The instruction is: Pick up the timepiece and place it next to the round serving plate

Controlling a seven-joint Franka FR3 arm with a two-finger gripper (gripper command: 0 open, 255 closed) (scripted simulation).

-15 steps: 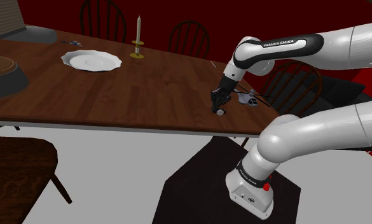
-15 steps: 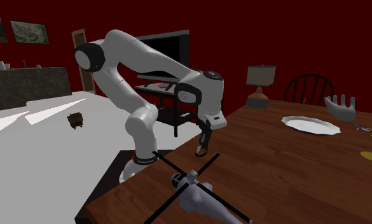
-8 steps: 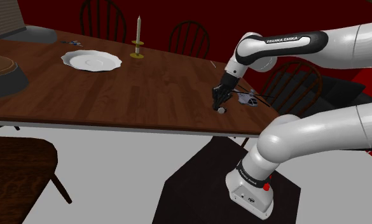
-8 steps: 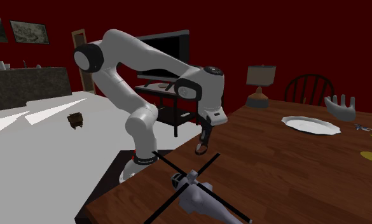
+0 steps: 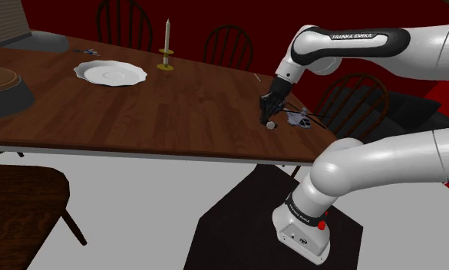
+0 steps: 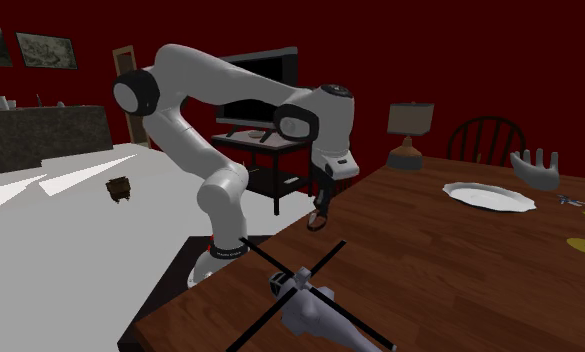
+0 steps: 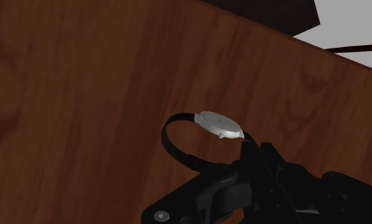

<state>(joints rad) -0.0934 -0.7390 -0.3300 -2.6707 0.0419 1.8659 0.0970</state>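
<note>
Where the table edge (image 5: 138,147) runs close, the claw (image 5: 269,116) clasps the watch (image 7: 219,124).

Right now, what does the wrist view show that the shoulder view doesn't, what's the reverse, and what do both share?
The wrist view adds the wristwatch's silver case and looped black strap in detail, with the strap running into the end effector. The shoulder view adds the white plate far along the table, a candle in its holder to the right of the plate, a toy helicopter beside the end effector, and the arm's dark stand. Both share the brown wooden table and the end effector clasping the wristwatch.
</note>
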